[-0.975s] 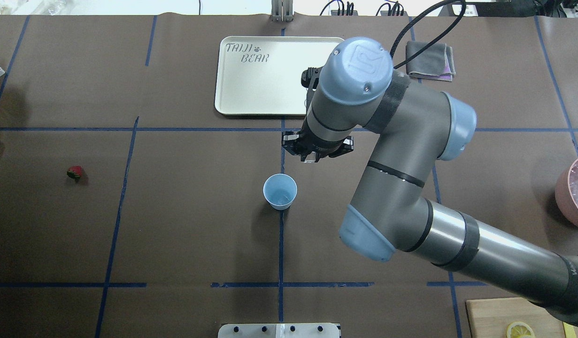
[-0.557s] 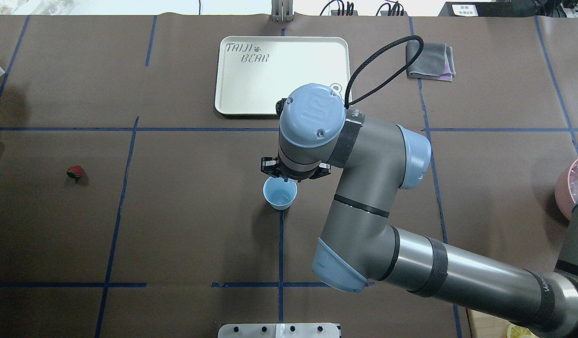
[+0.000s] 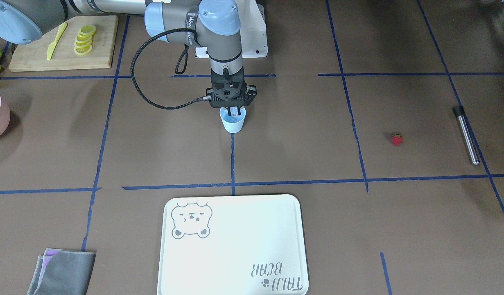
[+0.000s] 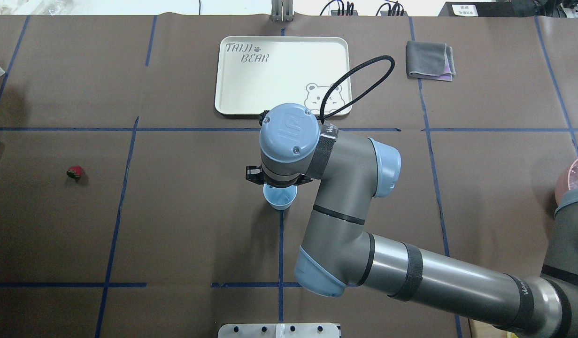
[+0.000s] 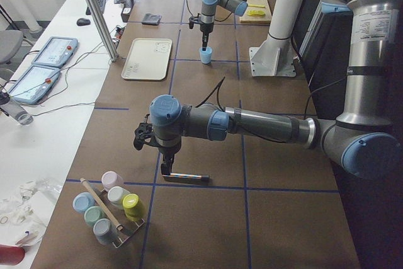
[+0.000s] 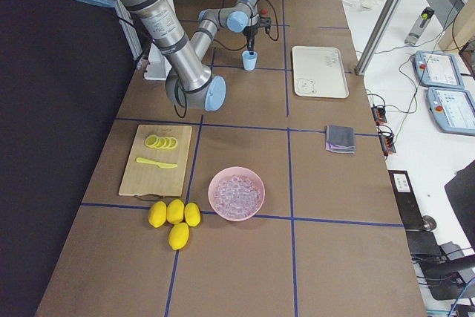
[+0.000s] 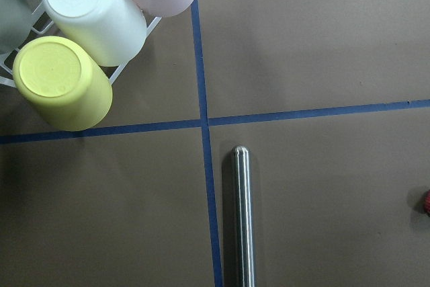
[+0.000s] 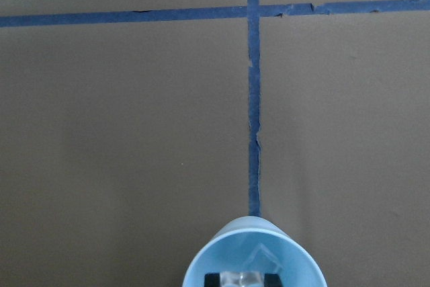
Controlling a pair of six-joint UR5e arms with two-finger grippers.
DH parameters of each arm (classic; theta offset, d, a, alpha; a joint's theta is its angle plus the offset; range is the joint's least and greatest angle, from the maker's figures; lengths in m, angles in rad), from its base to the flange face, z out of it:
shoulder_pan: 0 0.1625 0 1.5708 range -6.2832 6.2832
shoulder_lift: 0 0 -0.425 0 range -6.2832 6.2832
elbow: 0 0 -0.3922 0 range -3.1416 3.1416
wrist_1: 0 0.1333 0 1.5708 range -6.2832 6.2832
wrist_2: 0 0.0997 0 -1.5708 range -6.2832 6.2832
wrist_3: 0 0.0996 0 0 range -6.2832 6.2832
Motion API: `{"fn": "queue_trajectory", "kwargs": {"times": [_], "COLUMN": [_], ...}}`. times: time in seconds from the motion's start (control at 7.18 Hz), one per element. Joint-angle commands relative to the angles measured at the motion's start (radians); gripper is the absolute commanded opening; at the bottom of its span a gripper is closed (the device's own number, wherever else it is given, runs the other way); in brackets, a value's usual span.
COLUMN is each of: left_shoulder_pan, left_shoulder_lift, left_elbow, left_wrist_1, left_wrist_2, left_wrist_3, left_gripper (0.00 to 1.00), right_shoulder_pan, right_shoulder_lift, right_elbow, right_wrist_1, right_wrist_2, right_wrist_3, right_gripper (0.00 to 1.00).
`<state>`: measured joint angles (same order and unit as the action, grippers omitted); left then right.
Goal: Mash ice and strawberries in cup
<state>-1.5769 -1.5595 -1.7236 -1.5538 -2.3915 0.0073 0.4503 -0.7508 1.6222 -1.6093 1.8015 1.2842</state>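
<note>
The pale blue cup (image 3: pixel 233 123) stands upright at the table's centre, on a blue tape line. My right gripper (image 3: pixel 233 110) hangs straight down into its mouth. In the right wrist view the gripper (image 8: pixel 242 279) is shut on a translucent lump of ice (image 8: pixel 243 277) just inside the cup's rim (image 8: pixel 201 267). From overhead the wrist hides only the cup's far edge. The strawberry (image 4: pixel 74 172) lies alone far to the left. My left gripper (image 5: pixel 165 167) hovers over a steel rod (image 7: pixel 242 220); I cannot tell whether it is open or shut.
A pink bowl (image 6: pixel 223 213) of ice sits at the right end, beside lemons (image 6: pixel 173 217) and a cutting board (image 6: pixel 152 176) with lemon slices and a yellow knife. A white tray (image 4: pixel 232 80) and grey cloth (image 4: pixel 431 60) lie beyond the cup. A rack of cups (image 5: pixel 110 206) stands at the left end.
My right arm has swung from near the tray back toward the robot and leftward, bringing the gripper with its ice down over the cup's mouth. The strawberry and cup have not moved.
</note>
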Motion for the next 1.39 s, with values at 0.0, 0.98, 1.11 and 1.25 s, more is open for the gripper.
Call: {"fn": "queue_trajectory", "kwargs": {"times": [0.0, 0.98, 1.11, 1.25], "left_shoulder_pan": [0.000, 0.002, 0.002, 0.000], "left_shoulder_lift": [-0.001, -0.005, -0.005, -0.005], "left_elbow": [0.001, -0.001, -0.001, -0.004], "left_wrist_1": [0.000, 0.001, 0.001, 0.000], "left_wrist_2": [0.000, 0.000, 0.000, 0.000], "left_wrist_3": [0.000, -0.001, -0.001, -0.013], "left_gripper": [1.00, 1.00, 1.00, 1.00], "right_shoulder_pan": [0.001, 0.066, 0.092, 0.141], "right_shoulder_lift": [0.004, -0.039, -0.086, -0.184], "right_elbow": [0.004, 0.152, 0.235, 0.325], "right_wrist_1": [0.002, -0.094, -0.159, -0.182], "right_wrist_2": [-0.001, -0.001, -0.013, -0.008], "right_wrist_3": [-0.002, -0.017, -0.017, -0.019], "right_gripper": [0.38, 1.00, 1.00, 1.00]}}
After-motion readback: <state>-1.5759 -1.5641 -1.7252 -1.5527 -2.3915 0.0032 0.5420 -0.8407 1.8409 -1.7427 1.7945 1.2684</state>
